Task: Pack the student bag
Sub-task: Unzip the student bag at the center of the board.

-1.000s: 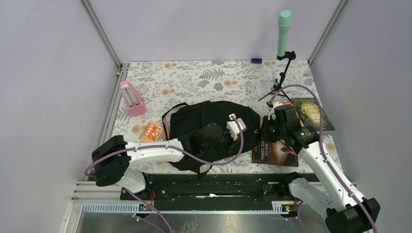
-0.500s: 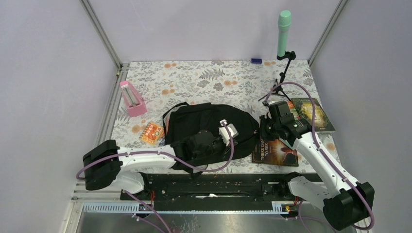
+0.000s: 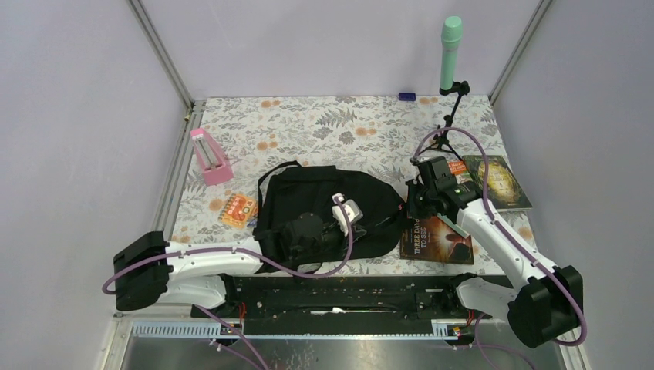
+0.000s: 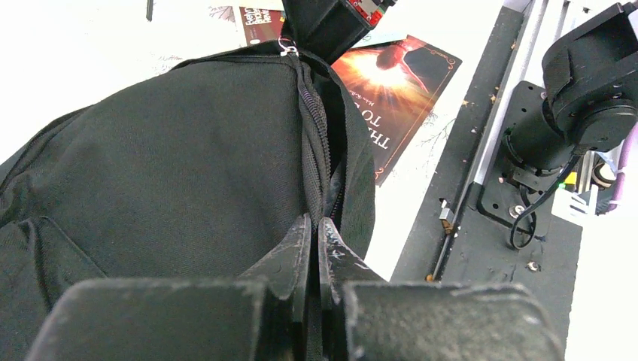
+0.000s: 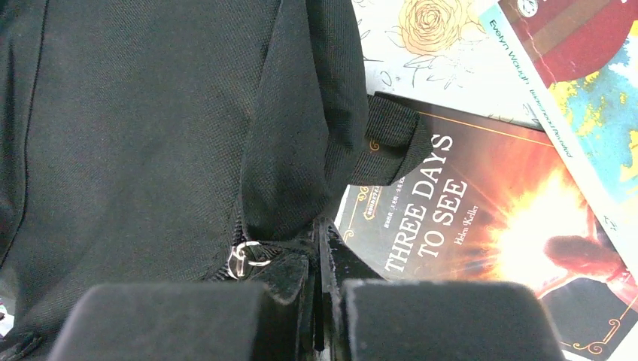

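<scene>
The student bag (image 3: 324,202), a black fabric backpack, lies flat in the middle of the table. My left gripper (image 3: 356,223) is shut on the bag's fabric at its zip line (image 4: 314,135), near the bag's front right. In the left wrist view the fingers (image 4: 297,252) pinch the zip seam. My right gripper (image 3: 409,204) is shut on black fabric at the bag's right end, beside a small metal zip ring (image 5: 244,256). The zip between the two grippers looks open. The grey lining is hidden.
A book titled "Three Days to See" (image 3: 439,240) lies right of the bag, partly under it. A green book (image 3: 497,181) and another book (image 5: 557,83) lie further right. An orange pack (image 3: 238,210), a pink stand (image 3: 210,156), a mint cylinder on a tripod (image 3: 450,54).
My left arm has drawn back to the left with the bag in its grip. The bag has slid left. My right gripper followed left, and more of the book shows.
</scene>
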Tool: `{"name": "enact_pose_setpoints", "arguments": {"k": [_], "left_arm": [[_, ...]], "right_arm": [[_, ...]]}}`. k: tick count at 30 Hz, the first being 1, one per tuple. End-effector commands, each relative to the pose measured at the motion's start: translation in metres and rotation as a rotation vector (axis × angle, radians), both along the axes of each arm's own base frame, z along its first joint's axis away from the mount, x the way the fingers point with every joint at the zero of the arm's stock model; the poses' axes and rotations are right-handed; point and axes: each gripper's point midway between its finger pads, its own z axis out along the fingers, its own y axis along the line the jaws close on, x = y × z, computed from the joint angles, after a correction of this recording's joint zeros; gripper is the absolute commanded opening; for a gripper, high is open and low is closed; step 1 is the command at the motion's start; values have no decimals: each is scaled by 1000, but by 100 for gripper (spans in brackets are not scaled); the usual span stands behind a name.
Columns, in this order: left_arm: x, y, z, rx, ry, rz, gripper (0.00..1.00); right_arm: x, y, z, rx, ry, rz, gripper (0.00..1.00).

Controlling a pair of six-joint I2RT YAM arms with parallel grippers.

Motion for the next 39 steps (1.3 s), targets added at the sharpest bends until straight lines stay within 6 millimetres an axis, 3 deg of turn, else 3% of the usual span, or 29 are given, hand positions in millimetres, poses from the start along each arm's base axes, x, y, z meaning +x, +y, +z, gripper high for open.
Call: {"name": "enact_pose_setpoints", "arguments": {"k": [1, 4, 5, 8, 10, 15, 18, 20, 23, 29, 36, 39], "left_arm": [[-22, 20, -21, 70, 104, -23, 0], [-21, 19, -13, 57, 130, 0, 1], [-20, 18, -10, 55, 139, 8, 11], [-9, 15, 1, 69, 157, 78, 56], [6, 15, 6, 82, 175, 174, 72], [25, 17, 41, 0, 236, 347, 83], [28, 31, 55, -137, 346, 467, 90], [28, 46, 44, -182, 445, 557, 93], [27, 71, 12, -179, 568, 664, 97], [31, 145, -48, -176, 659, 905, 99], [31, 201, -81, -67, 650, 1036, 99], [29, 214, -94, -45, 670, 1066, 99]], "right_arm": [[53, -43, 24, -168, -214, -181, 0], [49, -40, 24, -147, -215, -172, 0], [47, -41, 24, -146, -218, -172, 0], [40, -50, 22, -170, -235, -191, 0], [37, -58, 23, -191, -256, -215, 0], [28, -67, 27, -190, -304, -260, 0], [24, -71, 29, -185, -330, -281, 0], [21, -72, 28, -181, -336, -286, 0], [18, -73, 28, -175, -342, -287, 0], [15, -72, 25, -164, -339, -281, 0], [13, -67, 20, -150, -319, -261, 0], [13, -66, 18, -145, -314, -259, 0]]}}
